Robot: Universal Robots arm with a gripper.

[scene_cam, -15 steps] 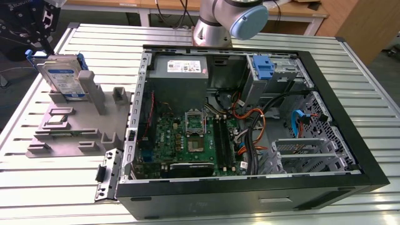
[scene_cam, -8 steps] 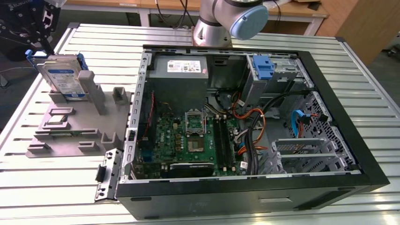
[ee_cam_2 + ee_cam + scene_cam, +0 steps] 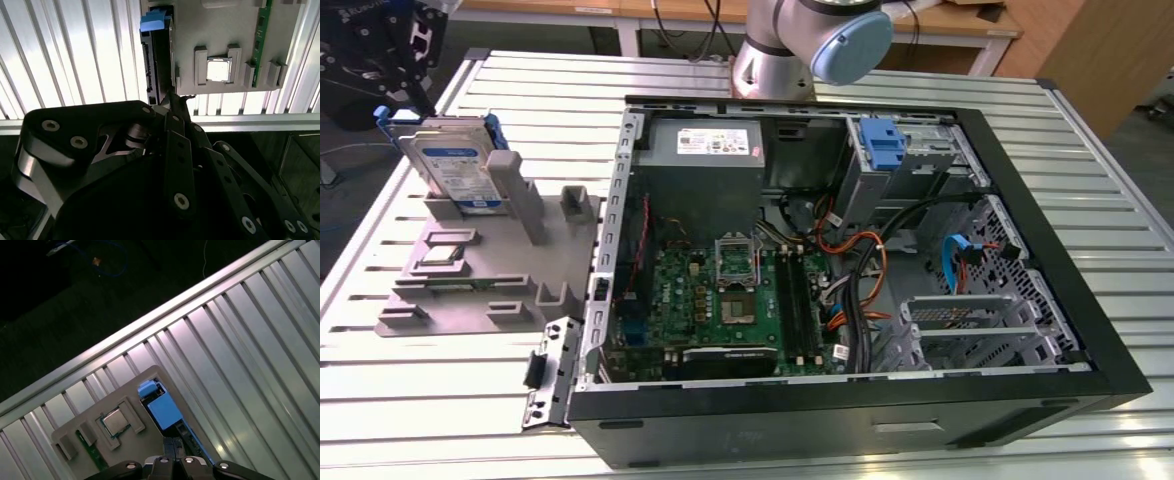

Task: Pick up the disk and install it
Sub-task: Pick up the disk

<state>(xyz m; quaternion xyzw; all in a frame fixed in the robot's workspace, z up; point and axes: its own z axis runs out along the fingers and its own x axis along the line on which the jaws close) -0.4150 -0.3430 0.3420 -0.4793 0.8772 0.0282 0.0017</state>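
The disk (image 3: 454, 165) stands on edge in a slot of a grey fixture tray (image 3: 467, 280) on the ribbed metal surface (image 3: 454, 400). In the exterior view it sits at about ten o'clock from the open computer case (image 3: 1067, 330). The black claw (image 3: 403, 85) hangs just above the drive's top edge, at eleven o'clock from it. In both wrist views the claw's jaws are drawn together on nothing, and its tip (image 3: 174, 100) lies just beside the end of the blue-framed drive (image 3: 157, 55). A processor chip (image 3: 218, 70) rests in a pocket of the same tray, near the disk. Inside the case, a grey power supply (image 3: 707, 145) sits at ten o'clock and a blue bracket (image 3: 881, 145) at one o'clock. A green motherboard (image 3: 734, 300) sits toward seven o'clock. The arm's base (image 3: 781, 60) rises behind the case at twelve o'clock.
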